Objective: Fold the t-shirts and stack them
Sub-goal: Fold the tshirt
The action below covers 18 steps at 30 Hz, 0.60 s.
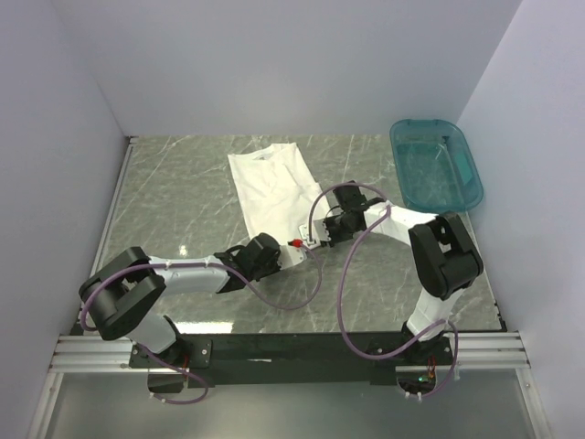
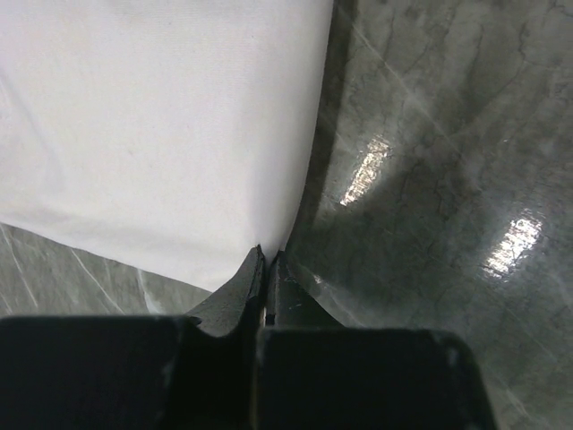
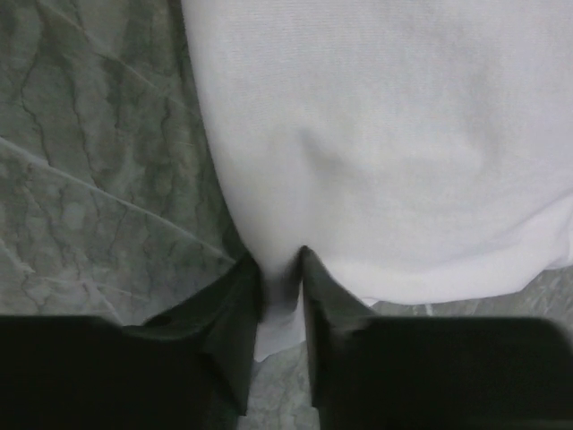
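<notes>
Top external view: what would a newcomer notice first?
The white t-shirt, folded narrow, lies in the middle of the table. Its near end is pinched from both sides: the left gripper and right gripper are each shut on its edge, close together. A teal basin sits at the far right corner.

The top view is bright, even and sharp, with only faint shadows on the bench. Both wrist views are dimmer. The shirt is near blown-out white, and two glare patches shine on the glossy stone to its right. The left claw and right claw are near-black and softly blurred.
</notes>
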### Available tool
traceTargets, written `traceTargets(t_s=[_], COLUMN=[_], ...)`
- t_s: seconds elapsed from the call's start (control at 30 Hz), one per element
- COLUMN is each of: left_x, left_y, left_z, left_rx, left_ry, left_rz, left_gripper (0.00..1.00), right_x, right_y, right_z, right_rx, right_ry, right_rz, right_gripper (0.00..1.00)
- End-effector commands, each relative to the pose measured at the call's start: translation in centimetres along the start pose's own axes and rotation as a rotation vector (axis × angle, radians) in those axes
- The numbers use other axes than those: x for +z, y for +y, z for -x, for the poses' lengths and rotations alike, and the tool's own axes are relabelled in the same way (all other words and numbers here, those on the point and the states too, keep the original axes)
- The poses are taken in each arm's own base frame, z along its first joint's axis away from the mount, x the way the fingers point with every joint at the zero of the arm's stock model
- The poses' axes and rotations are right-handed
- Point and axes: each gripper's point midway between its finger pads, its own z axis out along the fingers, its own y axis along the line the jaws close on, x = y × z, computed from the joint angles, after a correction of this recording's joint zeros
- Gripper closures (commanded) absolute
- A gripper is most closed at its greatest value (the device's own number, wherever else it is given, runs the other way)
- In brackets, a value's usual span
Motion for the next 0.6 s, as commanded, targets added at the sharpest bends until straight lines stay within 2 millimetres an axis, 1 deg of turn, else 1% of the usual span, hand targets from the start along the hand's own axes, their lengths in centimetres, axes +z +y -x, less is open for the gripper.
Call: traceTargets(t_s=[0.0,0.03,0.07,0.13,0.2,0.23,0.27,0.33,0.43,0.5,0.53,0.57], left_x=[-0.5,-0.6,-0.6,-0.8,-1.4,-1.9,-2.1,-2.9,-3.9,-4.3,-4.6,-4.7], left_y=[-0.3,-0.3,-0.4,-1.0,-1.1,-1.3,-1.4,-1.5,-0.6,0.1,1.3,1.7], left_z=[1.5,1.5,1.5,1.7,2.2,2.4,2.4,2.9,3.9,4.4,4.6,5.0], left_rx=[-0.001,-0.001,0.0,0.004,0.015,0.019,0.031,0.036,0.014,-0.008,-0.026,-0.034], left_ry=[-0.063,-0.066,-0.072,-0.096,-0.126,-0.145,-0.154,-0.191,-0.236,-0.258,-0.273,-0.293], left_rz=[-0.02,-0.022,-0.026,-0.058,-0.077,-0.093,-0.103,-0.129,-0.145,-0.156,-0.137,-0.143], left_gripper=[1.0,1.0,1.0,1.0,1.0,1.0,1.0,1.0,1.0,1.0,1.0,1.0], right_x=[0.5,0.4,0.3,0.1,-1.0,-1.4,-2.4,-3.6,-5.6,-6.9,-7.2,-7.9], right_y=[0.7,0.9,1.0,1.3,1.5,2.1,1.7,1.4,1.0,0.1,-0.3,-1.3], right_z=[-0.6,-0.6,-0.5,0.0,0.4,1.1,1.6,1.8,3.1,4.2,4.7,5.2], right_rx=[0.041,0.046,0.05,0.06,0.071,0.088,0.089,0.114,0.136,0.14,0.143,0.14], right_ry=[0.031,0.031,0.029,0.007,-0.02,-0.06,-0.081,-0.113,-0.166,-0.202,-0.217,-0.232], right_rz=[0.016,0.026,0.032,0.039,0.036,0.053,0.031,0.013,-0.007,-0.036,-0.046,-0.069], right_gripper=[0.76,0.93,1.0,1.0,1.0,1.0,1.0,1.0,1.0,1.0,1.0,1.0])
